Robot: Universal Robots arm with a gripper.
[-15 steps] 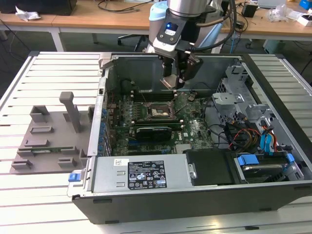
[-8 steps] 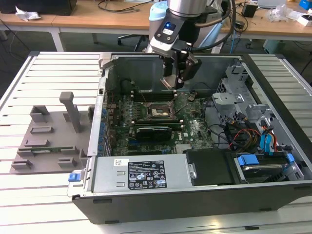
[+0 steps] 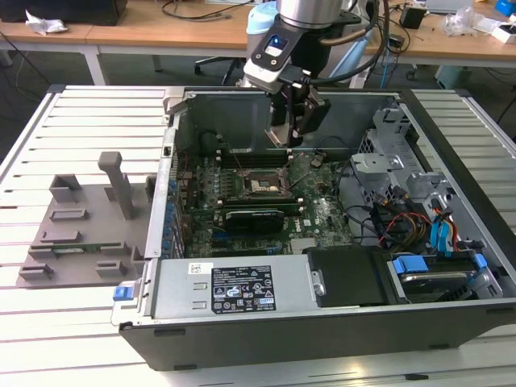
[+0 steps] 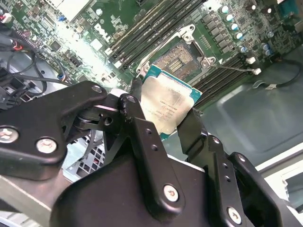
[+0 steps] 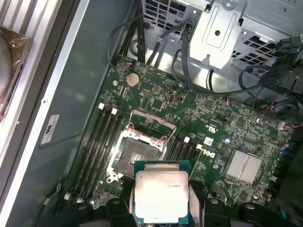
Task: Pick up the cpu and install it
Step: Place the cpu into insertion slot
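The cpu (image 4: 168, 104) is a flat square chip with a silvery top and a teal rim, clamped by its edges between two black fingers (image 4: 137, 111). The first wrist view shows the cpu (image 5: 161, 194) hanging above the green motherboard (image 5: 213, 118), just beside the open socket (image 5: 135, 153) with its raised metal bracket. In the exterior view my gripper (image 3: 294, 133) is lowered into the open computer case (image 3: 451, 161), above and slightly behind the socket (image 3: 260, 185). The gripper (image 4: 163, 113) is shut on the chip.
A long black expansion card (image 3: 254, 218) lies just in front of the socket. Memory slots (image 5: 102, 142) flank the socket. Cables (image 3: 387, 218) and a drive cage (image 3: 387, 161) fill the case's right. A grey fixture (image 3: 81, 226) stands outside on the exterior view's left.
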